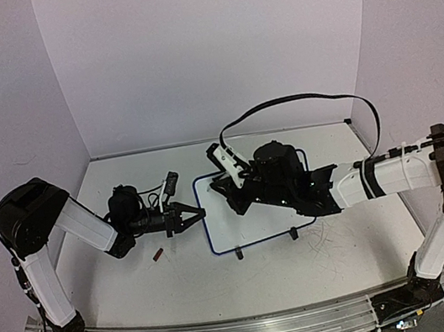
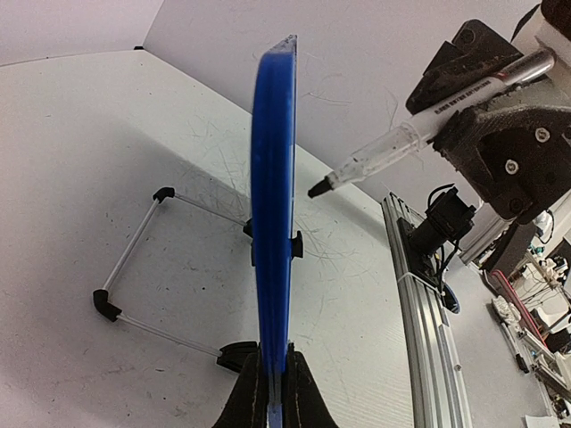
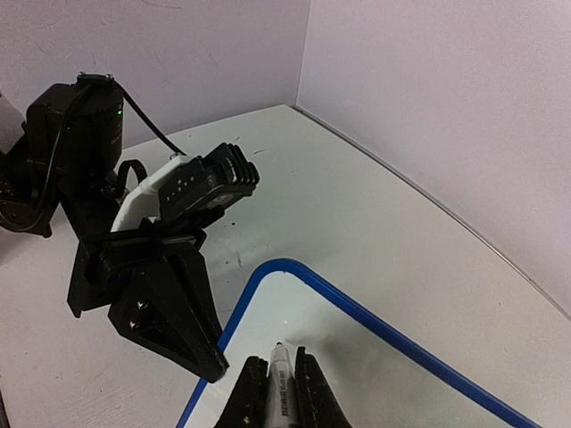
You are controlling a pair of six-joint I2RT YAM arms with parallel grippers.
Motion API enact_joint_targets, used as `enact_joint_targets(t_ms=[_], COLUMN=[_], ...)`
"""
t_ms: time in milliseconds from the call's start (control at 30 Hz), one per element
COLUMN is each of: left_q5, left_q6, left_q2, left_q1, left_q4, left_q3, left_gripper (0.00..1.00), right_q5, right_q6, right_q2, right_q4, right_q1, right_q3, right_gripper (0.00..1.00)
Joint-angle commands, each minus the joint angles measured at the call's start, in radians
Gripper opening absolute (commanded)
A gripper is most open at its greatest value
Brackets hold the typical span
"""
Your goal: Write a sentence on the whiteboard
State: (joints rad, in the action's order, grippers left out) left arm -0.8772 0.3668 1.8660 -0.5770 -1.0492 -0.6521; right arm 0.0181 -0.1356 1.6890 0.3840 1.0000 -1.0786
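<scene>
Pinching whiteboard (image 1: 249, 225) left edge with left gripper (image 1: 199, 215); clamping marker (image 2: 419, 134) in right gripper (image 3: 277, 364), tip near its far-left corner.

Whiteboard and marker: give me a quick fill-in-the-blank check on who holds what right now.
1. The left claw is shut on the ___ rim of the whiteboard.
2. The right claw is shut on the marker, whose cap is ___.
3. The wire stand rests on the ___.
Missing words: blue; off; table.
</scene>
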Motion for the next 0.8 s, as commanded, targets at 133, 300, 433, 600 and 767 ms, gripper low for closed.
enact_joint_targets(t_ms=[133, 300, 433, 600, 767], left_q5=[0.021, 0.022, 0.023, 0.021, 0.019], left_q6=[-0.028, -0.026, -0.026, -0.026, -0.023], left_q2=[-0.019, -0.023, -0.025, -0.027, -0.029], left_q1=[-0.003, -0.003, -0.003, -0.003, -0.003], left_q4=[-0.008, -0.005, -0.005, -0.003, -0.003], left_q3=[0.006, 0.011, 0.014, 0.01, 0.011], left_gripper=[0.0, 0.0, 0.0, 0.0, 0.0], right_q5=[0.015, 0.037, 0.035, 0.025, 0.038], right_q6=[-0.015, -0.012, -0.013, -0.013, -0.013], right_q2=[-0.003, 0.006, 0.006, 0.013, 0.022], right_q4=[0.065, 0.073, 0.083, 0.086, 0.088], right_q1=[0.005, 0.006, 0.005, 0.006, 0.005], right_q3=[-0.02, -0.027, -0.026, -0.032, -0.035], right_gripper=[0.0, 0.0, 0.0, 0.0, 0.0])
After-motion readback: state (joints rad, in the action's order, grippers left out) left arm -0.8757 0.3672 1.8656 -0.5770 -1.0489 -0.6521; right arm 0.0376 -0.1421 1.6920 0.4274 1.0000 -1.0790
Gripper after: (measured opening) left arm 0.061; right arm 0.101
